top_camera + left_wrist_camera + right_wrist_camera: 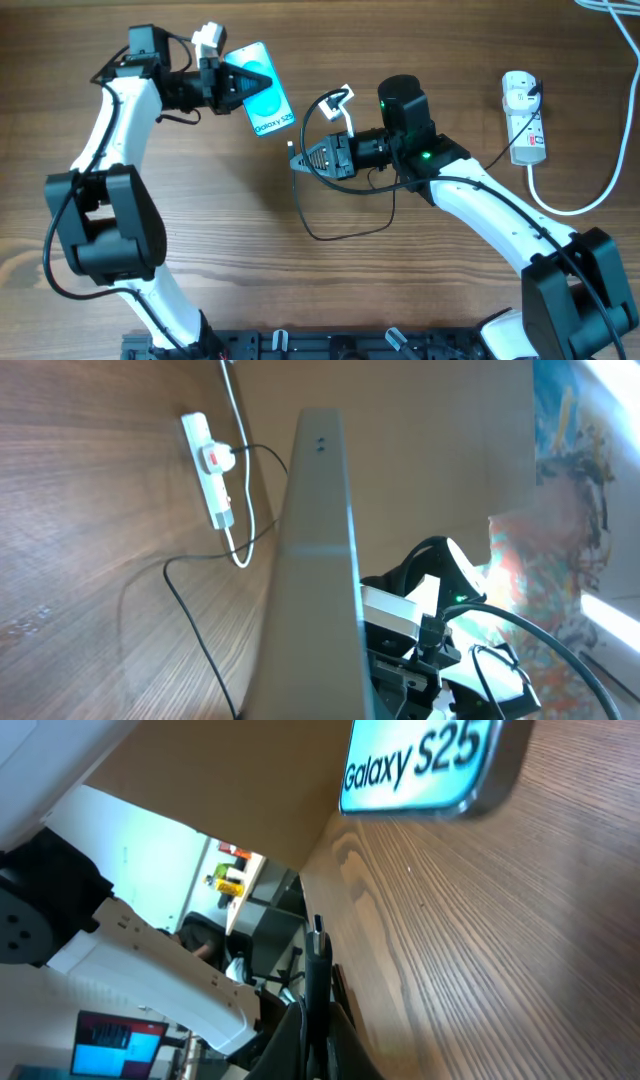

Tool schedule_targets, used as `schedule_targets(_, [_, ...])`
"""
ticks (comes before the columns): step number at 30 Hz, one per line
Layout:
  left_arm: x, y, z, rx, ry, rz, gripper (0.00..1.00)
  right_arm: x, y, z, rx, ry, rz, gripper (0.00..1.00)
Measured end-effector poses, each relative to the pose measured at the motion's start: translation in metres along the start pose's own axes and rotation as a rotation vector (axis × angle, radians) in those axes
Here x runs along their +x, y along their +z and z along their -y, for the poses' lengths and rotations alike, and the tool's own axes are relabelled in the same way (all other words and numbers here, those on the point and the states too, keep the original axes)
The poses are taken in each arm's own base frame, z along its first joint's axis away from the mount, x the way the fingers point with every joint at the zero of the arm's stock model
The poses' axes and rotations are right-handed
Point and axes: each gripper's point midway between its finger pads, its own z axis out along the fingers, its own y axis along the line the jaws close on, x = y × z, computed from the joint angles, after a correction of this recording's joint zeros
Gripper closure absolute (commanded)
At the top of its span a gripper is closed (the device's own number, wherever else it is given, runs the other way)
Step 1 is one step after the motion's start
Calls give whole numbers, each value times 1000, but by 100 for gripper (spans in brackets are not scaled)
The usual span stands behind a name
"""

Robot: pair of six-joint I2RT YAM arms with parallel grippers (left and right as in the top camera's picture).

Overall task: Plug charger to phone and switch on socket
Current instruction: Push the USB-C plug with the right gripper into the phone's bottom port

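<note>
Left hand (238,84) is closed on the phone (265,100), gripping its middle from the left long side. The phone sits at about 11 o'clock from the counter (250,260) centre, screen lit. The "Galaxy S25" end points toward 5 o'clock. In my left wrist view the phone is edge-on between the fingers. It is lifted off the counter.

Right hand (300,160) is just right of centre, pointing toward 9 o'clock. It is pinched shut on the charger (303,212) near the small connector. In the right wrist view the tip (318,932) sticks up out of the closed fingers (300,1020). It is aimed at the phone's Galaxy end, near it but apart and not plugged in.

The rest of the charger loops loose on the counter toward 6 o'clock of the right hand.

The socket (524,118) lies at 2 o'clock near the counter edge, well apart from both hands. A white cable (600,195) curves off it. I can't tell its switch position.
</note>
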Motion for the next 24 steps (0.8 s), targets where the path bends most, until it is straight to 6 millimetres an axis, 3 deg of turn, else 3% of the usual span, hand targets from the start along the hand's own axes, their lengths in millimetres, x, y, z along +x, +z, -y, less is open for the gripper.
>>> schedule_targets(10, [12,25,4,15,-14,-63,96,3,0,2,7,23,-10,96])
schedule_targets(20, [14,26,4,14,-52,-67,96,5,-1,4,10,25,-13,96])
schedule_targets(24, [14,26,4,14,-55,-67,96,-1,-20,3,-37,1,-8,96])
